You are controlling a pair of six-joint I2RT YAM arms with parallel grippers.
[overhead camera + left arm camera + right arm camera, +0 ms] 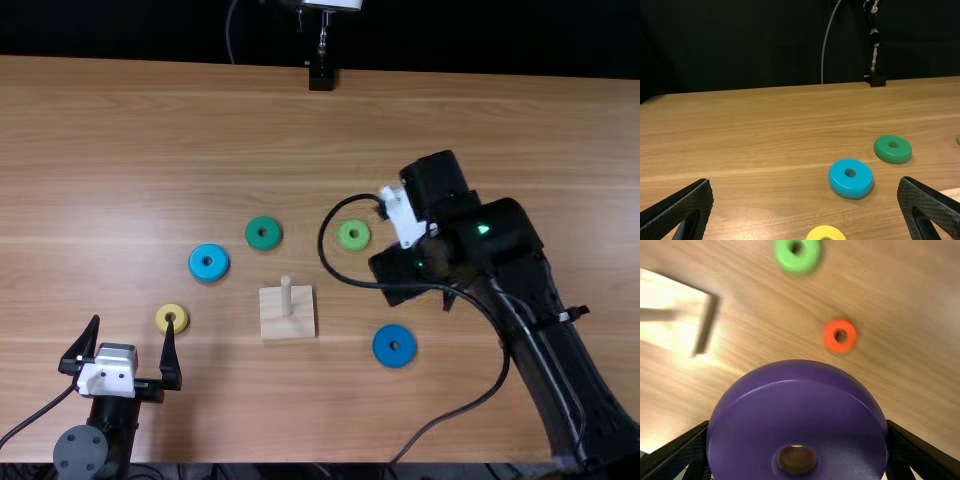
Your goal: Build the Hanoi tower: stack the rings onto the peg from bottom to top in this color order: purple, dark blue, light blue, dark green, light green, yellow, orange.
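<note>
My right gripper (404,218) is over the table right of the peg base (272,315), its fingertips hidden from above. In the right wrist view, that gripper (797,447) is shut on the purple ring (800,410), one finger at each side. The wooden peg (286,298) stands bare. My left gripper (133,322) is open at the near left; in its wrist view the gripper (805,190) holds nothing. Lying flat are the dark blue ring (381,346), light blue ring (196,262), dark green ring (251,233), light green ring (342,235), yellow ring (161,318) and orange ring (827,335).
The right arm and its looping cable stretch over the table's right part (600,250). At the far edge stands a black stand (321,77). The yellow ring is close to the left gripper's right finger.
</note>
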